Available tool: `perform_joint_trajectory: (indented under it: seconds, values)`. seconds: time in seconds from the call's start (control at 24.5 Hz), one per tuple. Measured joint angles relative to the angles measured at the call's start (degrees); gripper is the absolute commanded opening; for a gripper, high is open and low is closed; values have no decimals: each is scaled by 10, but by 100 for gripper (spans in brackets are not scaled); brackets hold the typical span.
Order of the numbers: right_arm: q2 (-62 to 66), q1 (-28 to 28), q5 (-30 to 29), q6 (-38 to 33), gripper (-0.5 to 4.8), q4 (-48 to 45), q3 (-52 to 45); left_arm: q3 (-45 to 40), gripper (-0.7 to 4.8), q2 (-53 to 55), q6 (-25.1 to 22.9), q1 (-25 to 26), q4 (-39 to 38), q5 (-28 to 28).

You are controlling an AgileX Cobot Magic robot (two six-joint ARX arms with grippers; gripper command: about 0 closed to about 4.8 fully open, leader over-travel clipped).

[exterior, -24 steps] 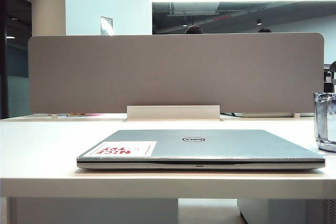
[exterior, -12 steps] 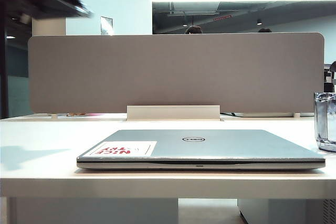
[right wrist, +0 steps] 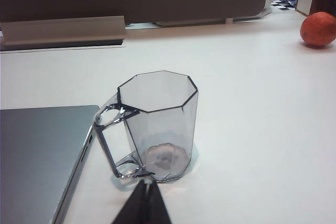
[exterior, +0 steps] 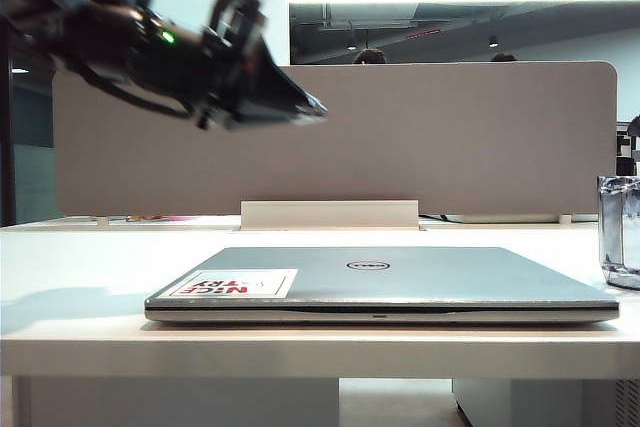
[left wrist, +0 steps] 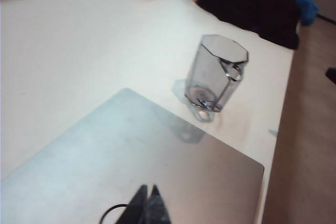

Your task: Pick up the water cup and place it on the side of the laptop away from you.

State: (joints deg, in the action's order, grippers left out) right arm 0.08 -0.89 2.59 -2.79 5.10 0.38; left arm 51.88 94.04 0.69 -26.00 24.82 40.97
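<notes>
Above the closed silver laptop (exterior: pixel 380 282) hangs the left gripper (exterior: pixel 310 107), jaws together, aimed toward the clear faceted water cup (exterior: pixel 620 232) beside it, while the right gripper (right wrist: pixel 143 203), likewise closed, waits near that cup.

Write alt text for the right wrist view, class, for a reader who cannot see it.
A clear faceted water cup stands upright on a white table, its handle turned toward the closed silver laptop beside it. The right hand, shut, points at the cup's base. An orange fruit lies farther off.

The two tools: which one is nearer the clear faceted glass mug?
The right tool, shut, waits a short way back from the clear faceted glass mug. The left tool, also shut, hangs high above the silver laptop.
</notes>
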Motion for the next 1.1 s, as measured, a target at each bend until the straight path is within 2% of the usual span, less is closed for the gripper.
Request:
perform_joint_trajectory:
  seconds: [0.08,0.16,0.25,0.37,0.49,0.53,0.65,0.74,0.9,1.1]
  values:
    - [0,0,0,0,-8,0,0,18,12,31,-8,-17,7,0]
    - [0,0,0,0,-8,0,0,52,73,78,-12,-36,12,1]
    - [0,0,-1,0,-8,0,0,96,85,125,-12,-52,9,9]
    - [0,0,-1,0,-8,0,0,168,95,189,-18,-75,-22,39]
    - [0,0,-1,0,-8,0,0,237,163,240,-30,-87,-69,80]
    - [0,0,0,0,-8,1,0,270,163,261,-33,-92,-96,101]
    - [0,-1,0,0,-8,4,0,319,163,292,-37,-100,-130,117]
    - [0,-1,12,3,-8,4,0,358,189,321,-37,-109,-148,125]
    - [0,-1,51,16,-8,4,0,413,189,354,-38,-137,-160,130]
    - [0,-1,56,16,-8,4,0,494,189,400,-39,-151,-174,128]
